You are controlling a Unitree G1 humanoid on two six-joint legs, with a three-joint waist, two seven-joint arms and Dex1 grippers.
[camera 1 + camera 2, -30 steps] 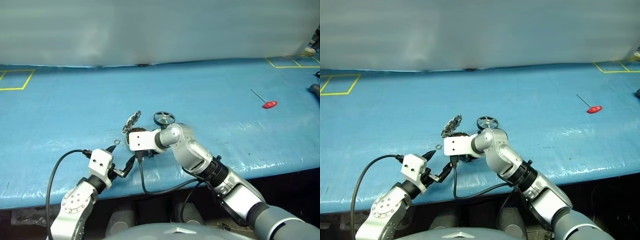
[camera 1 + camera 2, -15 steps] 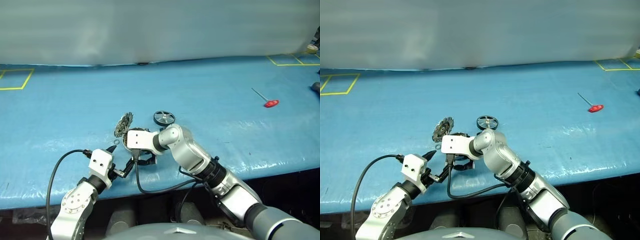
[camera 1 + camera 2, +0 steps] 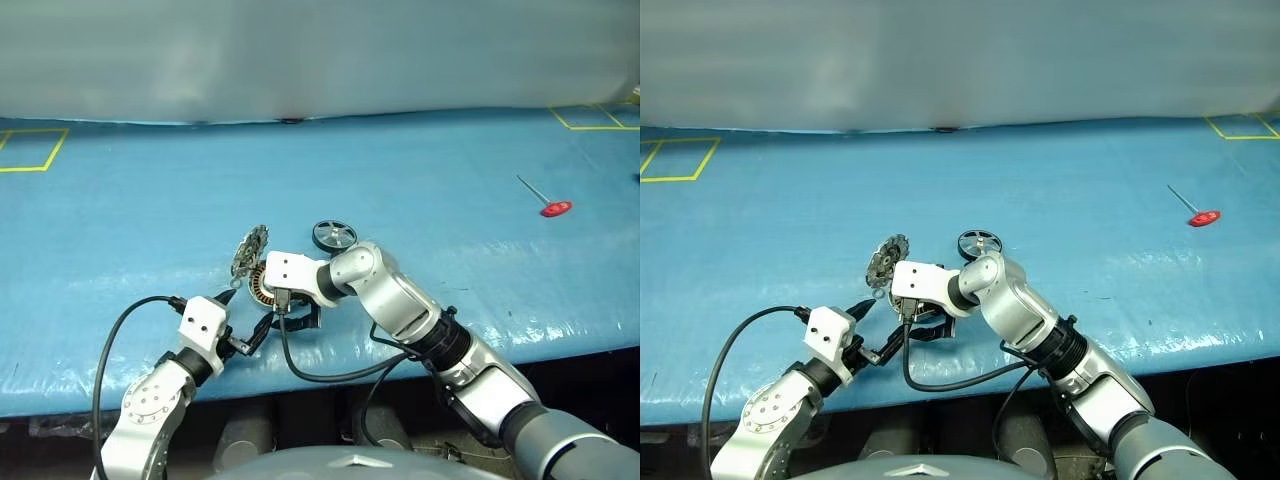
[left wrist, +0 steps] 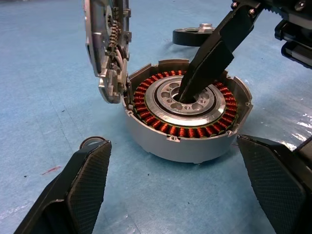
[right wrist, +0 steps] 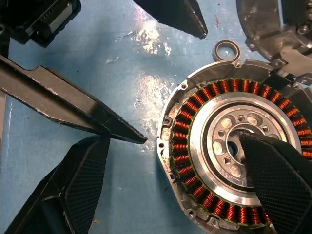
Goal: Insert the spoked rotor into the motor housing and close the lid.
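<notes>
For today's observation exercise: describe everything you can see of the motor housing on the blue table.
The motor housing is a shallow round cup, grey metal outside, holding a ring of copper-brown windings around a silvery hub pierced with holes. It sits flat on the blue table, open side up, with no rotor inside. The lid stands on edge against its rim. One black finger of the open right tool dips onto its hub. A small metal ring lies beside it.
</notes>
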